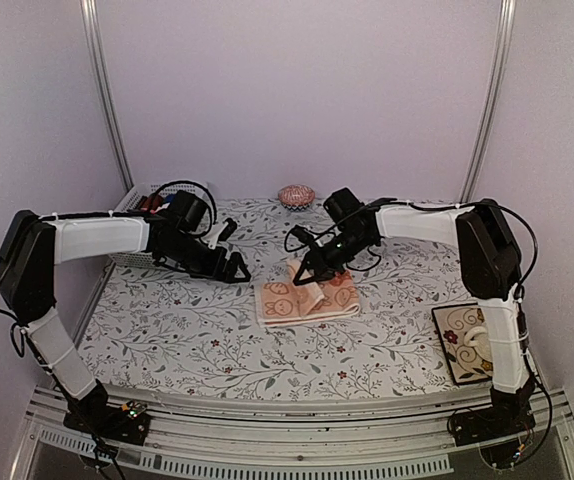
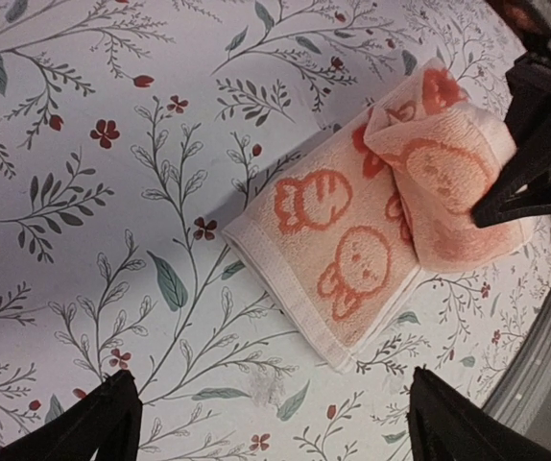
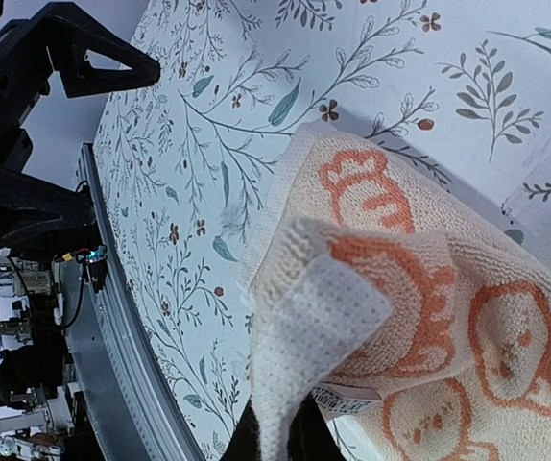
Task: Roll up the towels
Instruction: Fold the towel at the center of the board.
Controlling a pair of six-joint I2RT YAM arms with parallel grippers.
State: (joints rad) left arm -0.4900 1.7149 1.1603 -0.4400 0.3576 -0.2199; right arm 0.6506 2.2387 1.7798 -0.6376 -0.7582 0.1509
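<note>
A peach-orange towel (image 1: 312, 303) with orange animal faces lies flat in the middle of the flowered table. A flap near its middle is lifted and folded over. My right gripper (image 1: 303, 276) is shut on that raised flap; in the right wrist view the cream edge of the towel (image 3: 352, 317) runs down between the closed jaws (image 3: 280, 440). My left gripper (image 1: 239, 270) hovers just left of the towel, open and holding nothing. In the left wrist view the towel (image 2: 343, 240) lies ahead of the wide-apart fingers (image 2: 103, 413), with the right gripper (image 2: 520, 192) at its folded flap.
A white basket (image 1: 130, 208) with small items stands at the back left behind the left arm. A pink patterned round object (image 1: 296, 195) sits at the back centre. A dark-rimmed rectangular tray (image 1: 464, 343) lies at the near right. The metal rail (image 1: 297, 418) marks the table's front edge.
</note>
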